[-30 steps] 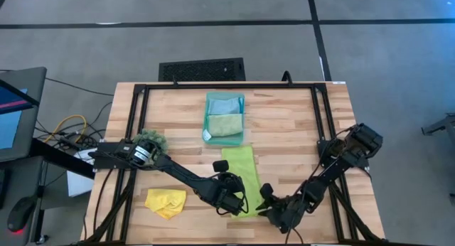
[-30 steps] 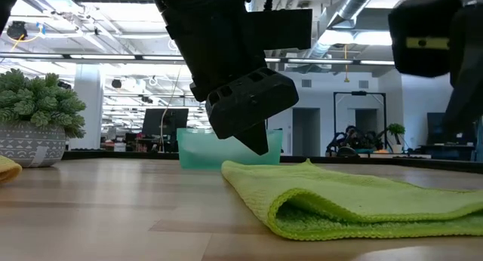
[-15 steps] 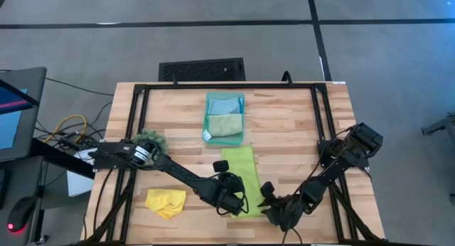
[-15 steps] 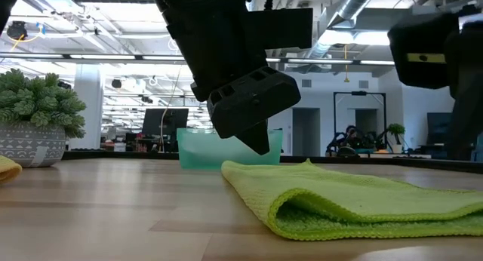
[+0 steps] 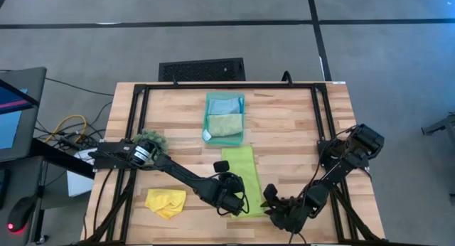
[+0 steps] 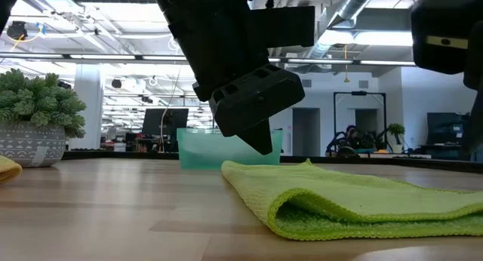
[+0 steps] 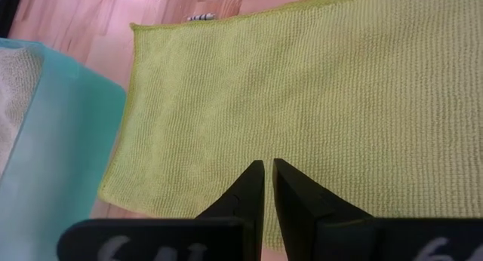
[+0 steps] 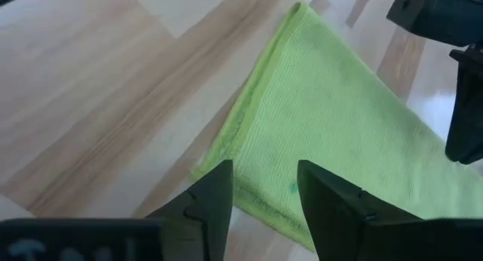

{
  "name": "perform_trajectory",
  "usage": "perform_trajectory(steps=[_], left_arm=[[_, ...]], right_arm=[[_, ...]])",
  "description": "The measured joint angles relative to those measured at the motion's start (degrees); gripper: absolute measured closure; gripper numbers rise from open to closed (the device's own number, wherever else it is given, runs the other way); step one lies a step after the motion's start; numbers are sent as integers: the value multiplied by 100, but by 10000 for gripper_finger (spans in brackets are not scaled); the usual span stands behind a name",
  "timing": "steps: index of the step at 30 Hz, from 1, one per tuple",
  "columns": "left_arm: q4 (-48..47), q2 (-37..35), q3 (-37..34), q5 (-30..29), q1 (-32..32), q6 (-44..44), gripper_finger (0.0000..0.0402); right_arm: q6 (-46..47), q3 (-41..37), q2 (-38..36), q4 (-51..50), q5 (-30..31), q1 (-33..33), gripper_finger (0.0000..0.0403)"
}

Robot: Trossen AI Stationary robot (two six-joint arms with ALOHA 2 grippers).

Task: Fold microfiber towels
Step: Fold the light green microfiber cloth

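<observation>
Lime towel: the lime green towel (image 5: 242,176) lies folded into a long strip on the worktop (image 5: 284,125), running from the centre down toward six o'clock; the low view shows its doubled edge (image 6: 339,204) lying flat on the wood.
Left pincer: the left pincer (image 5: 238,201) sits over the strip's seven o'clock side, near its lower end, and it's clenched — from its wrist camera the two dark fingers (image 7: 245,194) meet tip to tip just above the lime weave, grasping nothing.
Right pincer: the right pincer (image 5: 269,201) is at five o'clock of the strip's lower end, just beside its edge, released, fingers (image 8: 211,197) spread with a corner of the lime cloth showing between them and nothing in their hold.
Yellow towel: the yellow towel (image 5: 166,201) lies rumpled near the worktop's eight o'clock corner, well apart from both pincers.
Tray: the teal tray (image 5: 225,119) stands at twelve o'clock of the lime strip, holding the light blue towel (image 5: 223,104) at its far end and the pale sage green towel (image 5: 225,124) at its near end.
Plant: a dark-green spiky clump (image 5: 151,138) in a patterned pot (image 6: 30,145) sits at the nine o'clock side by the left arm's base.
</observation>
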Motion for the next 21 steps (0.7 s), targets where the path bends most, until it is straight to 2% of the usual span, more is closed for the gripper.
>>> perform_trajectory(steps=[6, 11, 15, 21], left_arm=[[1, 0, 0, 4, -1, 28, 379], [1, 0, 0, 4, 0, 26, 379], [1, 0, 0, 4, 1, 26, 379], [1, 0, 0, 4, 1, 26, 379]], right_arm=[[-2, 0, 2, -88, -2, -2, 231], [734, -109, 2, -126, -35, -153, 222], [508, -164, 4, -91, -328, -184, 208], [52, -164, 4, 263, -333, -68, 205]])
